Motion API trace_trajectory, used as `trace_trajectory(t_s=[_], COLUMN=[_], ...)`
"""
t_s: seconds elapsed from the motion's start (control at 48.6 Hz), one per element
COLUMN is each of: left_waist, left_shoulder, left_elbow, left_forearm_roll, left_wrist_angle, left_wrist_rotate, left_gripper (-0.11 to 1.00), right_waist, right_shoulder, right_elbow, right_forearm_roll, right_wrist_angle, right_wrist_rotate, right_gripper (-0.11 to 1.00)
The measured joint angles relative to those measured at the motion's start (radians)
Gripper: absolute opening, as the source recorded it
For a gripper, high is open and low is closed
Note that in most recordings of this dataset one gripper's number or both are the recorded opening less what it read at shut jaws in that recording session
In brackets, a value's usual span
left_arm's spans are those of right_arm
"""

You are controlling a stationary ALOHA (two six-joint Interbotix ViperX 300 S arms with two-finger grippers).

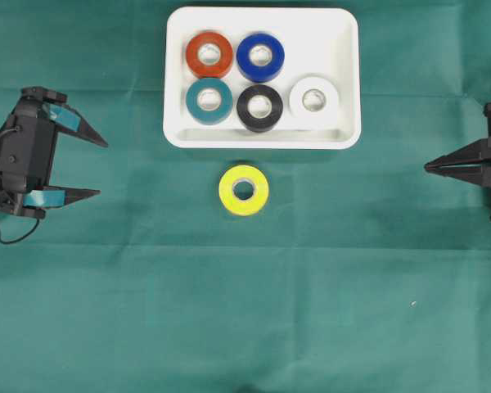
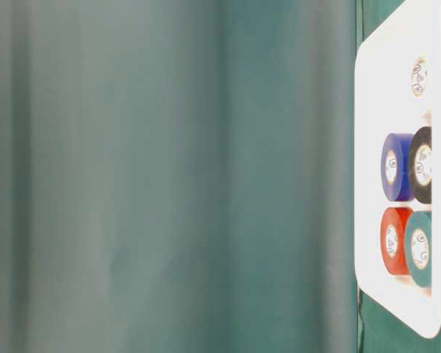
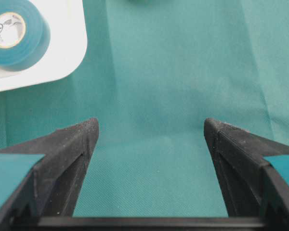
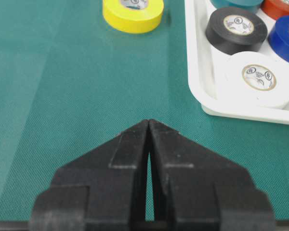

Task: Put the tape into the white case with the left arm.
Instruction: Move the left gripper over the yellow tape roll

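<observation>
Robot lab bench — green cloth [image 1: 106, 311], twin arms.

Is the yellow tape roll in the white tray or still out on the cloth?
Out. The yellow tape roll lies flat on the green cloth, just outside the white tray, clear of its rim.

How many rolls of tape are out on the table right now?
6. Five sit in the white case: orange, blue, teal, black, white. The yellow roll lies on the cloth just outside it.

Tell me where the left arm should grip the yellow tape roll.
Come straight down on the yellow tape roll with the open left gripper and pinch across its outer rim. It lies flat on the cloth, hole up, clear of the white case.
</observation>
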Motion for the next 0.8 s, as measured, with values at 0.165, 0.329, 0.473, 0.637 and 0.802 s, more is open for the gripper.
trace_trajectory(t_s=[0.165, 0.329, 0.473, 0.637, 0.802], left_waist=[-0.009, -0.049, -0.08, -0.098, -0.109], left_shoulder=[0.029, 0.137, 0.272, 0.402, 0.522], left_elbow=[-0.008, -0.055, -0.129, -0.215, -0.304], left_forearm_roll=[0.0, 0.0, -0.002, 0.0, 0.0], left_wrist_angle=[-0.018, -0.061, -0.072, -0.074, -0.075], left_wrist_rotate=[0.0, 0.0, 0.002, 0.002, 0.003], left_gripper=[0.9, 0.89, 0.89, 0.89, 0.89], right_waist=[0.0, 0.0, 0.0, 0.0, 0.0], right_shoulder=[0.0, 0.0, 0.0, 0.0, 0.0], right_elbow=[0.0, 0.0, 0.0, 0.0, 0.0], right_forearm_roll=[-0.002, -0.002, -0.002, -0.002, -0.002], right_wrist_angle=[0.0, 0.0, 0.0, 0.0, 0.0], right_wrist_rotate=[0.0, 0.0, 0.0, 0.0, 0.0], right_gripper=[-0.09, -0.09, -0.09, -0.09, -0.09])
